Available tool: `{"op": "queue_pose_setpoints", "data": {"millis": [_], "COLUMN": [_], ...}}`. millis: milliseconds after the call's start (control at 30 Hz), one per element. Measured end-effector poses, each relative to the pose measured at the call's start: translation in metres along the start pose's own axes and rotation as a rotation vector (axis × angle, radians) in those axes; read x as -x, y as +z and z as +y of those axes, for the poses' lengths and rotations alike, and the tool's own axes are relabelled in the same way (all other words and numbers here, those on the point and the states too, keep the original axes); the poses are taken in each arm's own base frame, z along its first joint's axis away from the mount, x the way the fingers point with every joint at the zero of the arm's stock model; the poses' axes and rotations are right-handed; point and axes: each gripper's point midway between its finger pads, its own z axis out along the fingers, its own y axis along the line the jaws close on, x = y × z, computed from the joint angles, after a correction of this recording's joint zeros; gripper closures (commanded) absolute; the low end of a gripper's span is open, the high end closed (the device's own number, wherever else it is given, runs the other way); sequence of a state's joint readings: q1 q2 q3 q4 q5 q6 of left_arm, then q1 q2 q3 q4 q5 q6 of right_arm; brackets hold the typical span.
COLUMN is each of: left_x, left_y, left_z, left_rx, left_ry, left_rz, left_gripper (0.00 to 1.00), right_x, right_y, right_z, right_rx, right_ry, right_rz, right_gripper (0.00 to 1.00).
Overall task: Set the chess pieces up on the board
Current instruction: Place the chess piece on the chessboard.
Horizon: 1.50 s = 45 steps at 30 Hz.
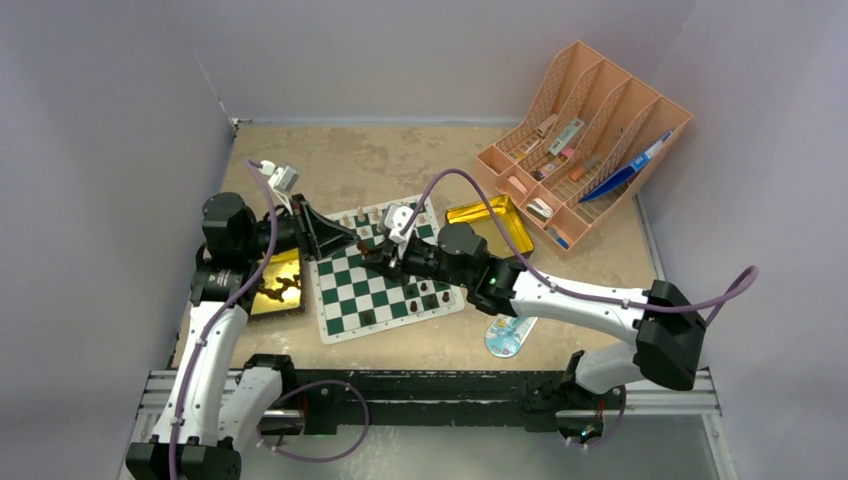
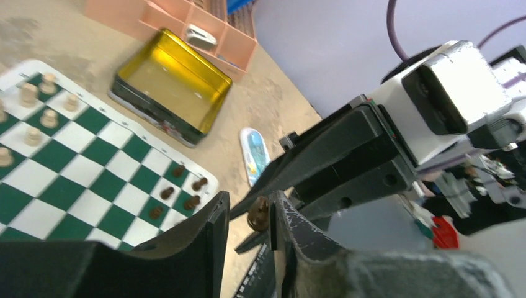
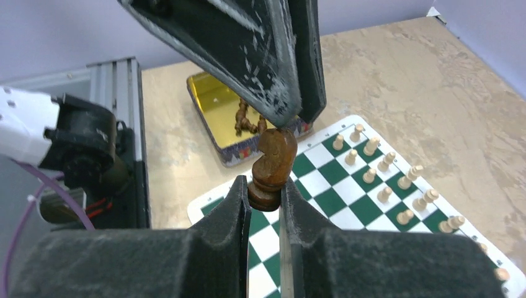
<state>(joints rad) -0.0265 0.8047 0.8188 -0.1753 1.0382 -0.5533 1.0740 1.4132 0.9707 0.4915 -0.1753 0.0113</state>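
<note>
1. Tan mottled table (image 1: 400,160), pale walls all round. The handoff hangs in the air over the board's (image 1: 345,305) 11 o'clock part.
2. Right gripper (image 3: 265,205) pinches the dark knight (image 3: 273,164) by its base only. Thin grip, so it could tip or pop out, I reckon.
3. Left gripper (image 2: 248,211) has its jaws slightly spread around the knight's head. A crooked pull-away might drag it.
4. A drop could scatter the light pieces (image 3: 372,146) along the board's 12 o'clock edge.
5. The gold tin (image 3: 232,154) at 9 o'clock holds more dark pieces.
</note>
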Motion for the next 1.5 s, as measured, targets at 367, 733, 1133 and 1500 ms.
{"op": "queue_pose_setpoints", "data": {"millis": [367,733,1133,1500], "left_x": [-0.005,-0.031,-0.044,-0.05], "left_y": [-0.008,0.006,0.017,0.017], "left_z": [-0.028,-0.015,-0.014,-0.007], "left_rx": [-0.081,-0.052,-0.06,-0.019], "left_ry": [0.064,-0.017,-0.039,-0.02], "left_rz": [0.09,0.209,0.265,0.284], "left_gripper": [0.57,0.6,0.79,0.78], "right_x": [-0.017,-0.016,-0.025,-0.039], "right_y": [-0.026,-0.026,-0.025,-0.023], "right_z": [0.0,0.005,0.005,0.004], "right_rx": [0.021,0.06,0.063,0.068], "right_ry": [-0.167,-0.208,-0.209,-0.197], "right_rz": [0.076,0.071,0.098,0.139], "right_gripper": [1.0,1.0,1.0,1.0]}}
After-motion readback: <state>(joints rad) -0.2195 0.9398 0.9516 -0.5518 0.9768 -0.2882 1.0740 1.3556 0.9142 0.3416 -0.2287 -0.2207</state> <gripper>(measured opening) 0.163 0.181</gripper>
